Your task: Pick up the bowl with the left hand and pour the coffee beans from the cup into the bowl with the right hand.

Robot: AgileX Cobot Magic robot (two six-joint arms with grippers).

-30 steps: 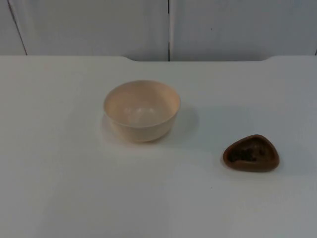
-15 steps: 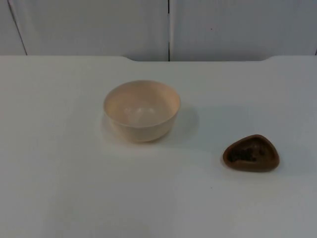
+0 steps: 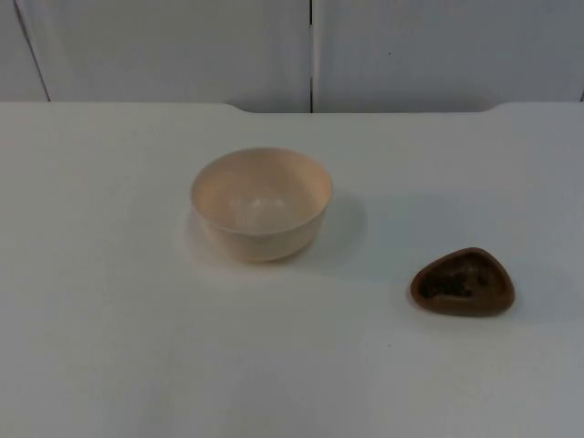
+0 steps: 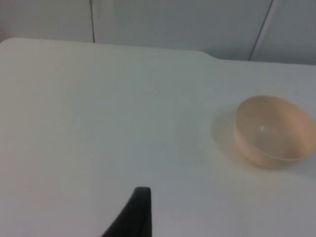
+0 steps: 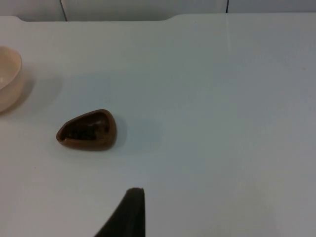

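On table (image 3: 109, 347): bowl (image 3: 261, 203), cup (image 3: 463, 282) apart; both grippers' opening cannot be told.

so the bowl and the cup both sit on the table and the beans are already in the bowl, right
Not quite. The bowl and the cup both sit on the table, but the beans are in the cup; the bowl looks empty. The top view shows this, and the right wrist view shows the dark beans inside the cup as well.

Cream bowl (image 3: 261, 203), brown cup (image 3: 463, 283) (dark beans (image 3: 449, 283) inside), white table (image 3: 109, 319).
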